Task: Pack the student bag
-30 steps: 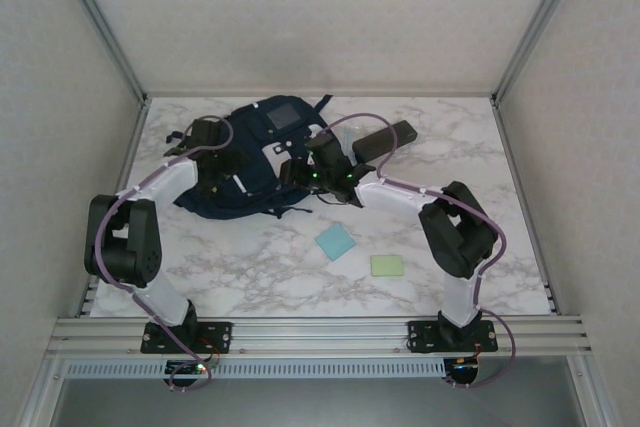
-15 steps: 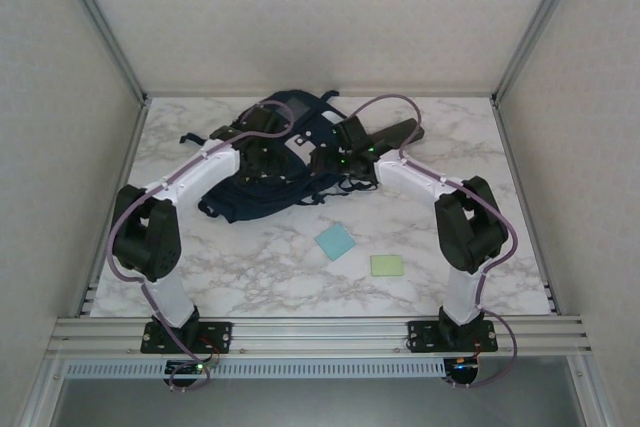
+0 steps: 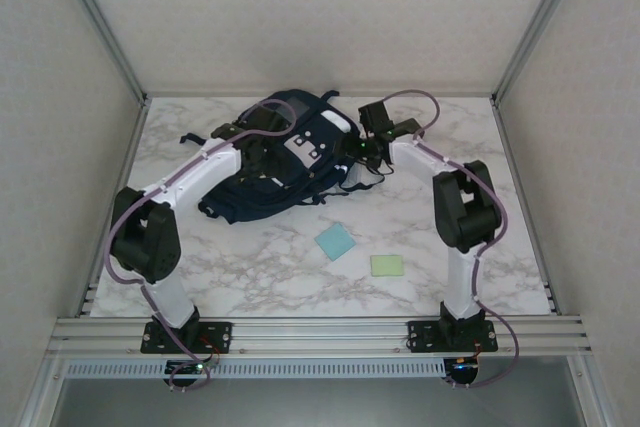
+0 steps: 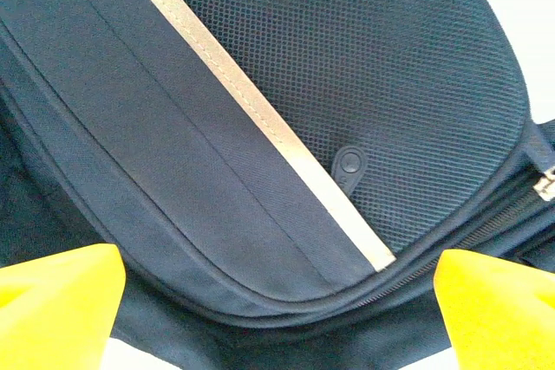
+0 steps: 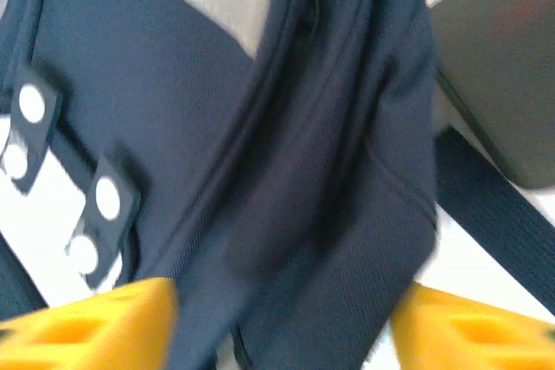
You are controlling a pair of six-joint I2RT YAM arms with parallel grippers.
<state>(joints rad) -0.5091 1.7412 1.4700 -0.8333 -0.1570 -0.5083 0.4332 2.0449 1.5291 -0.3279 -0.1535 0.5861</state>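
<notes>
Facing student bag (image 4: 260, 127), left hand (image 4: 277, 305) spread

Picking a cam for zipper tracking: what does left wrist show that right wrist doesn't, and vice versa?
Left wrist: mesh panel, pale stripe, zipper at the right edge.
Right wrist: dark tabs with white studs, a dark strap, a dark grey box behind.
Both: student bag fabric close up, plus yellow fingers in the bottom corners (left end effector, right end effector).

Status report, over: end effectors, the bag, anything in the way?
Left end effector open over the bag. Right end effector straddling bag fabric, grip unclear. Blue square and green square lie loose on the table, nearer the bases.
</notes>
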